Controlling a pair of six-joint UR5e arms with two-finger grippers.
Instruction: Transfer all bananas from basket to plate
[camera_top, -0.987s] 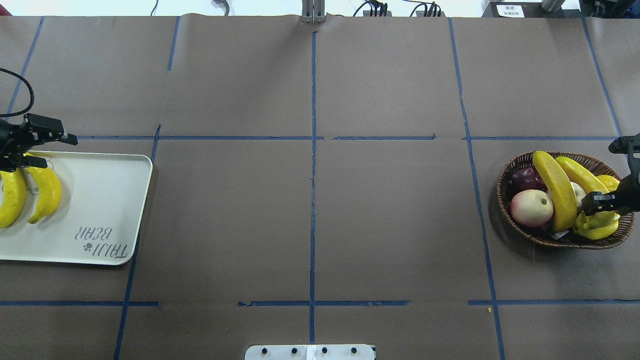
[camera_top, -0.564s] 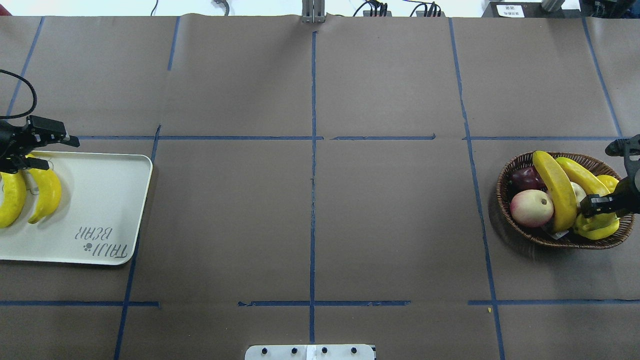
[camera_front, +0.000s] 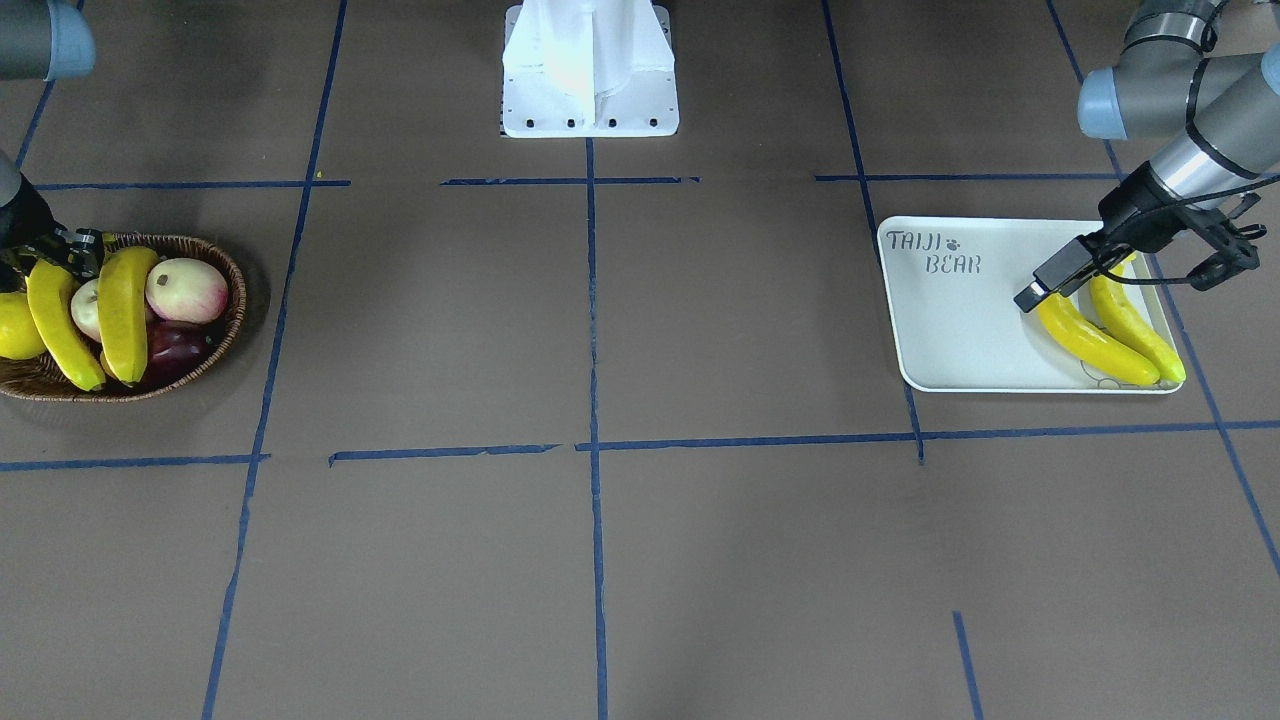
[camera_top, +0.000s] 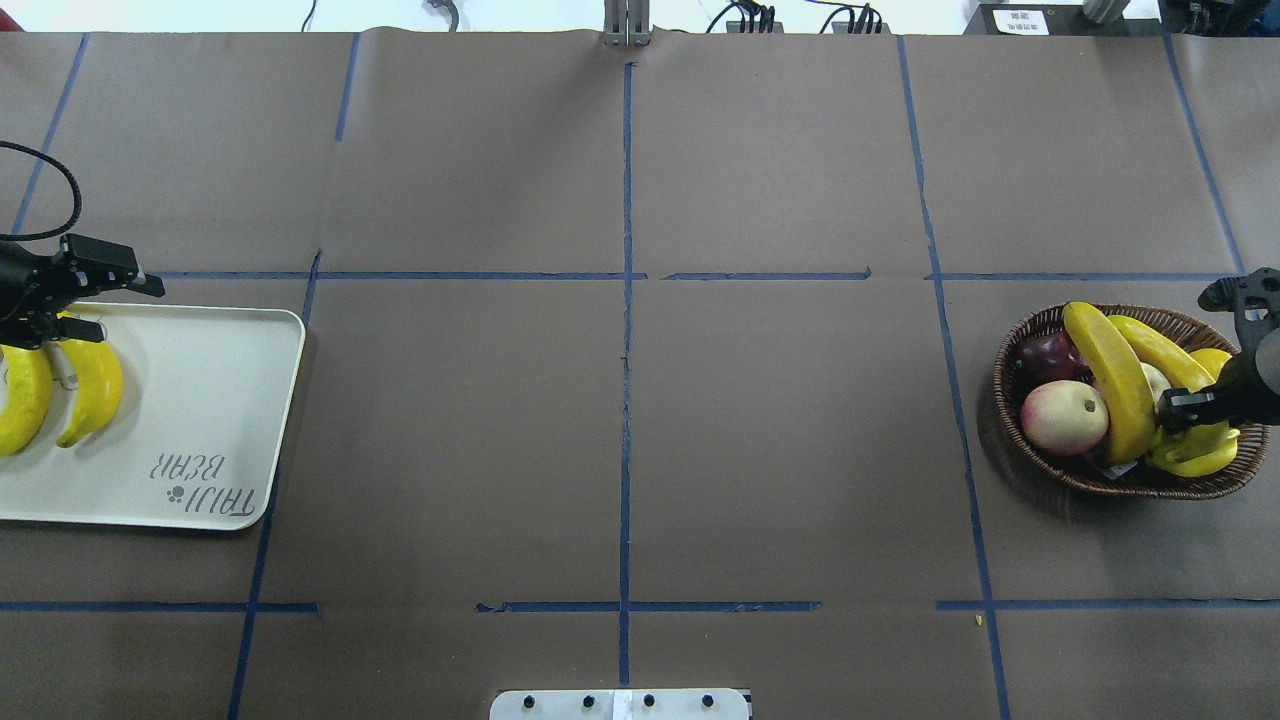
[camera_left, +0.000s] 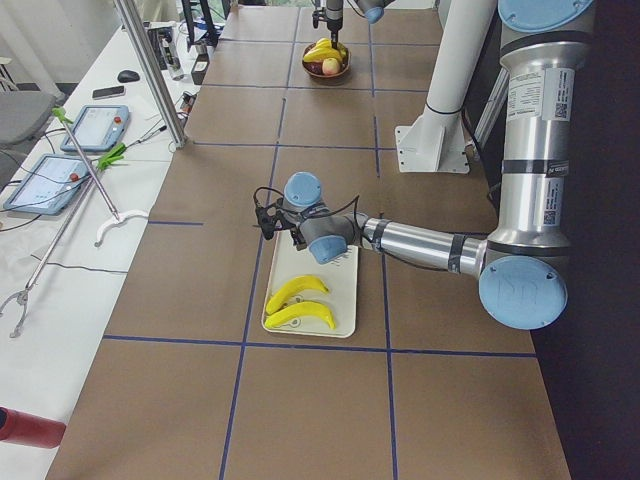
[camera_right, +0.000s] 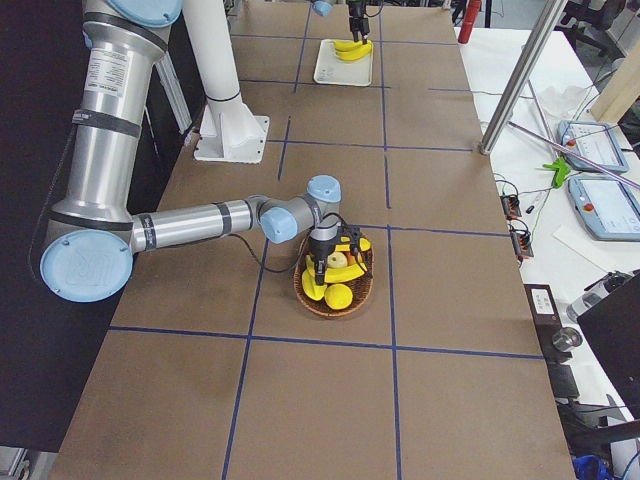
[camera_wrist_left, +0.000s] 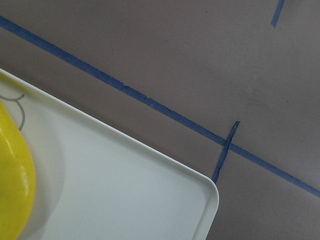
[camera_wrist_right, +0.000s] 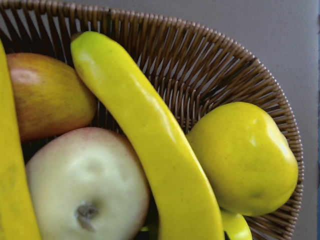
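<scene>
In the overhead view the off-white tray (camera_top: 200, 400) sits at the 9 o'clock edge of the worktop (camera_top: 780, 450), with its left part cut off by the frame. The wicker basket (camera_top: 1003, 400) sits at 3 o'clock, well apart from it. Two bananas lie side by side on the tray. The inner banana (camera_top: 95, 380) has its top end covered by the left end effector (camera_top: 125, 310), and the edge banana (camera_top: 20, 395), at 9 o'clock of it, is cropped by the frame. That end effector hangs over the tray's 12 o'clock rim with its fingers spread and nothing between them; it touches neither fruit. A grey line drawing (camera_front: 1100, 378) is mostly hidden under the two bananas, while the "TAIJI BEAR" lettering (camera_top: 205, 485) is plain to read. The other two bananas are in the basket. The long banana (camera_top: 1110, 380) lies across the pile and the rim-side banana (camera_top: 1165, 352) lies at 3 o'clock of it. The right end effector (camera_top: 1195, 350) is half open on either side of the rim-side banana and grips nothing; its arm runs out of frame. One finger (camera_top: 1195, 402) hides part of a yellow-green starfruit (camera_top: 1195, 455). A pink-blushed apple (camera_top: 1063, 415) and a dark purple fruit (camera_top: 1045, 355) show at 9 o'clock of the long banana. A pale apple (camera_wrist_right: 87, 185) and a plump yellow fruit (camera_wrist_right: 245, 157) are half buried beside the rim-side banana.
</scene>
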